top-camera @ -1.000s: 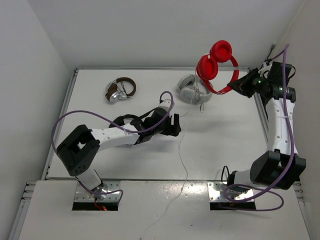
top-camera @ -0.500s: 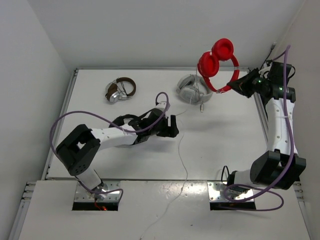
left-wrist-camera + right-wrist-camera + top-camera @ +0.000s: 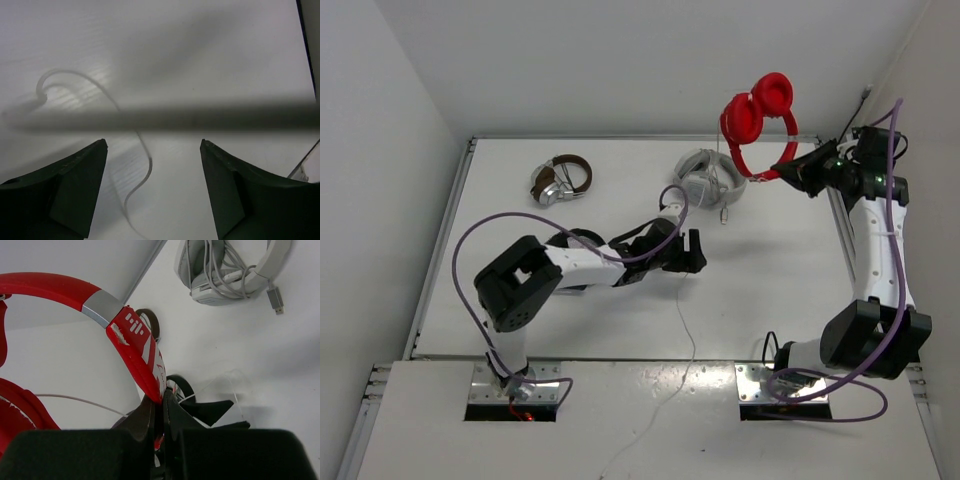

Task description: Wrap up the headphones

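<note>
Two arms share the work at this moment. The right gripper [image 3: 788, 172] is closed tight on the thin headband of the red headphones [image 3: 760, 110]. It holds them in the air over the far right corner of the table [image 3: 780, 270], both earcups clear of the surface. In the right wrist view the gripper [image 3: 159, 407] pinches the band's lower red section, just below its silver joint.

The left gripper [image 3: 692, 252] hangs low near the table's middle with its jaws spread wide and nothing between them. In the left wrist view the gripper [image 3: 152, 150] frames the white cable [image 3: 142, 145], which lies curled on the table below. This cable [image 3: 685, 310] trails toward the near edge, between the two arm bases.

Handling, by judgement: the headphones look light, with a stiff but springy band, so the rigid section now held suits a firm grip. The earcups would likely swing when moved. The cable appears limp, thin and smooth, so it may slip. It should be pinched squarely across its width.

Two other headphone sets lie on the far side: a white pair [image 3: 705, 180] and a brown pair [image 3: 560, 180].
</note>
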`<state>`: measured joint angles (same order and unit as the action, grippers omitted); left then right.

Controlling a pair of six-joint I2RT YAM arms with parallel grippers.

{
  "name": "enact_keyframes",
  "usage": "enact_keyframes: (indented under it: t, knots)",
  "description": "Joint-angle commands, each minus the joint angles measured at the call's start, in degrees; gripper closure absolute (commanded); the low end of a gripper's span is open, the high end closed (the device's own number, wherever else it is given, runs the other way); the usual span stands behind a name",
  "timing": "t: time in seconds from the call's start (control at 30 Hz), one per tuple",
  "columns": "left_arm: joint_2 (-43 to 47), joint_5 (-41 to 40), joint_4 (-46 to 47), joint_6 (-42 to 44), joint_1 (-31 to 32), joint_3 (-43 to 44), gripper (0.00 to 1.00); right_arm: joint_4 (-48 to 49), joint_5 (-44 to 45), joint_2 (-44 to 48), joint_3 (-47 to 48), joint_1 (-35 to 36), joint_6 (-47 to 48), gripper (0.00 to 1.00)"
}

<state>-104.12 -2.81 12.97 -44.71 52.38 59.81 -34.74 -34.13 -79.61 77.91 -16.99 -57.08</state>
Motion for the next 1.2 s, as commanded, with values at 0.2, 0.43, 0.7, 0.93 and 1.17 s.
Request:
enact_keyframes:
  t: [0.2, 0.43, 0.7, 0.93, 1.17]
  knots:
    - [-6.4, -4.0, 3.9, 2.0, -0.2, 8.0, 0.38, 4.2, -4.0, 3.2, 0.0, 0.4, -3.0, 1.00]
    - [-6.4, -3.3, 1.8, 2.5, -0.2, 7.1, 0.70, 3.6, -4.0, 3.2, -0.5, 0.4, -3.7, 1.00]
    - [-8.3, -2.7, 3.4, 2.5, -0.2, 6.0, 0.60, 3.6, -4.5, 3.8, -0.5, -0.7, -4.3, 1.00]
    - [-10.0, -2.7, 3.4, 3.0, -0.2, 7.2, 0.81, 4.2, -5.2, 3.8, -1.0, -0.7, -5.4, 1.00]
    - [-6.5, -0.5, 2.0, 7.2, -0.2, 5.9, 1.00, 2.3, 0.6, 3.8, 0.0, -0.7, -1.7, 1.00]
